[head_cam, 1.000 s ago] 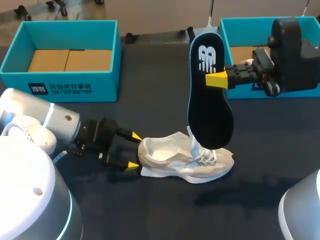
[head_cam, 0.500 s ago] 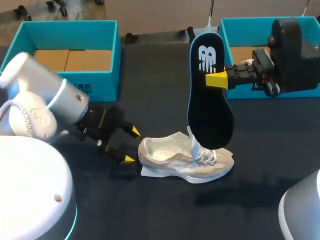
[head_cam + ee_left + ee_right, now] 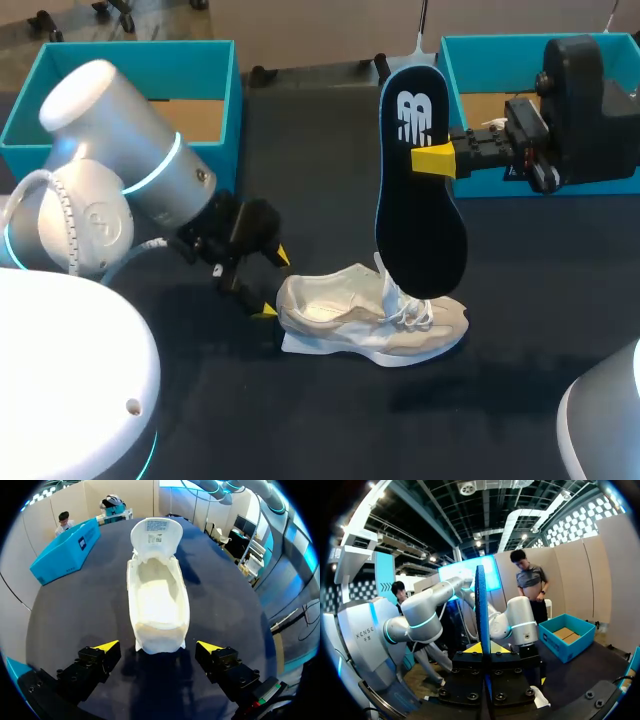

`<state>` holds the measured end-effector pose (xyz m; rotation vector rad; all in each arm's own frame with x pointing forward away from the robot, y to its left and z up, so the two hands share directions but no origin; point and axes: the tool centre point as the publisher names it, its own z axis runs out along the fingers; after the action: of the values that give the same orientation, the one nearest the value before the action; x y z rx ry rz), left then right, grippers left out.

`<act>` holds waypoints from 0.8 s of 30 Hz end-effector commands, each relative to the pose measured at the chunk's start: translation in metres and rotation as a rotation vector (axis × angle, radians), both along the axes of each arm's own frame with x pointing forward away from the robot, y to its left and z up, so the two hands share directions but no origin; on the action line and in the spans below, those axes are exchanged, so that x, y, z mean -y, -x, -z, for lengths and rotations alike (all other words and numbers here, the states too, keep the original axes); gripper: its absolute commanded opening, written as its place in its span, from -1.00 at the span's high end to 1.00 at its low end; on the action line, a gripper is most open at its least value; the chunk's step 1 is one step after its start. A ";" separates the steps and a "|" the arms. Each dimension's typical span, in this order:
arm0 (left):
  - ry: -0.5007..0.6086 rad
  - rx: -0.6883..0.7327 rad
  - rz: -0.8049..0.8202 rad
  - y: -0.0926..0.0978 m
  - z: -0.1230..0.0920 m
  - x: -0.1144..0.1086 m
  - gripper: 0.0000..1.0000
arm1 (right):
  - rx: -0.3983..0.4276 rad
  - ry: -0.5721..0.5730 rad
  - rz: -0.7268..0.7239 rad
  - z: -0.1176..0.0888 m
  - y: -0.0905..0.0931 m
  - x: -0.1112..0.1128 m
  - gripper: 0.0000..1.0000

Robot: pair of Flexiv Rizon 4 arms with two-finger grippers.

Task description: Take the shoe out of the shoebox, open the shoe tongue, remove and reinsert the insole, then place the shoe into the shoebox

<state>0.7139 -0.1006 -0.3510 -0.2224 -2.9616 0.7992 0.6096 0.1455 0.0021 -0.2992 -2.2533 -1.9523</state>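
Observation:
A beige shoe (image 3: 370, 325) lies on its sole on the dark table, heel toward my left arm. Its tongue (image 3: 156, 534) is pulled up and its inside is bare. My left gripper (image 3: 274, 284) is open right at the heel. In the left wrist view the shoe (image 3: 158, 605) points away, its heel just between the spread fingertips of the left gripper (image 3: 158, 647) with a gap on each side. My right gripper (image 3: 432, 160) is shut on the black insole (image 3: 420, 200), which hangs upright above the shoe's toe. The insole (image 3: 481, 610) shows edge-on between the right gripper's (image 3: 484, 650) fingers.
One open blue shoebox (image 3: 130, 165) stands at the back left. A second one (image 3: 460, 70) stands at the back right, behind my right arm. The first box (image 3: 65, 550) also shows beyond the shoe in the left wrist view.
My left arm has swung up and turned its wrist, so its open gripper now stands steeper at the shoe's heel. The right arm, insole and shoe have not moved.

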 end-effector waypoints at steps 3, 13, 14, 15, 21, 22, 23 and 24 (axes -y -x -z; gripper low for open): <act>-0.234 0.015 -0.011 0.001 -0.013 0.008 -1.00 | -0.001 0.001 -0.001 0.000 -0.002 -0.002 1.00; -0.363 0.057 -0.048 0.009 -0.025 0.017 -1.00 | -0.001 0.001 -0.001 0.000 -0.002 -0.002 1.00; -0.372 0.058 -0.048 0.009 -0.024 0.017 -1.00 | -0.001 0.001 -0.001 0.000 -0.002 -0.002 1.00; -0.394 0.065 -0.058 0.009 -0.024 0.018 -1.00 | -0.001 0.001 -0.001 0.000 -0.002 -0.002 1.00; -0.424 0.074 -0.080 0.010 -0.024 0.019 -1.00 | -0.001 0.001 -0.001 0.000 -0.002 -0.002 1.00; -0.427 0.078 -0.084 0.010 -0.025 0.019 -1.00 | -0.001 0.001 -0.001 0.000 -0.002 -0.002 1.00; -0.428 0.079 -0.085 0.010 -0.025 0.019 -1.00 | -0.001 0.001 -0.001 0.000 -0.002 -0.002 1.00; -0.429 0.081 -0.088 0.010 -0.026 0.019 -1.00 | -0.001 0.001 -0.001 0.000 -0.002 -0.002 1.00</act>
<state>0.7048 -0.1173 -0.3275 -0.1022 -3.1313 0.2359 0.6095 0.1455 0.0021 -0.2991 -2.2534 -1.9522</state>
